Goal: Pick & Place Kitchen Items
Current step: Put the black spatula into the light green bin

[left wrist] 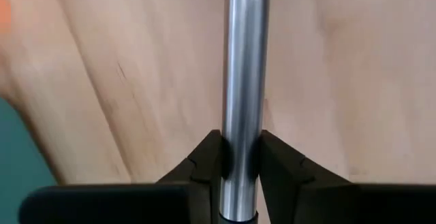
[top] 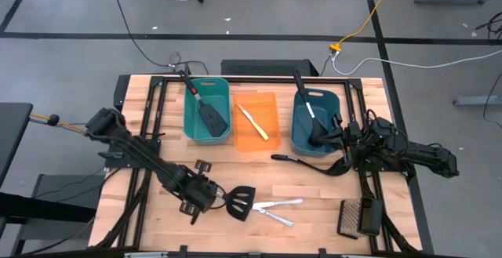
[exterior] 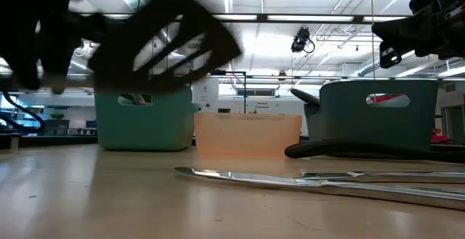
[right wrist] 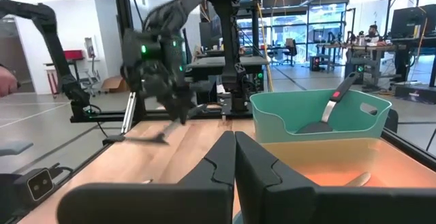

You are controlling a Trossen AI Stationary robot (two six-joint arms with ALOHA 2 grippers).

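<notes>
My left gripper (top: pixel 212 200) is shut on a black slotted spatula (top: pixel 241 202) near the table's front middle. The spatula's head (exterior: pixel 163 39) hangs above the wood in the low view. A second spatula (top: pixel 207 110) lies in the teal tub (top: pixel 192 121). A pale yellow knife (top: pixel 252 122) lies in the orange tub (top: pixel 267 105). One black ladle (top: pixel 307 110) leans in the blue tub (top: pixel 328 101), and another (top: pixel 302 162) lies on the table in front of it. Silver knives (top: pixel 276 206) lie beside the held spatula. My right gripper (right wrist: pixel 235 157) waits shut at the table's right. My left gripper pinches the spatula's steel handle (left wrist: pixel 242 115) between its two fingers (left wrist: pixel 208 161). The fingers come from above, pointing steeply down, and lie across the handle. The spatula is lifted clear of the table, its head toward the table's right.
A dark grid-like object (top: pixel 357 217) lies at the front right corner. The three tubs stand in a row across the table's far half. Bare wood (top: pixel 157 234) shows along the front left.
</notes>
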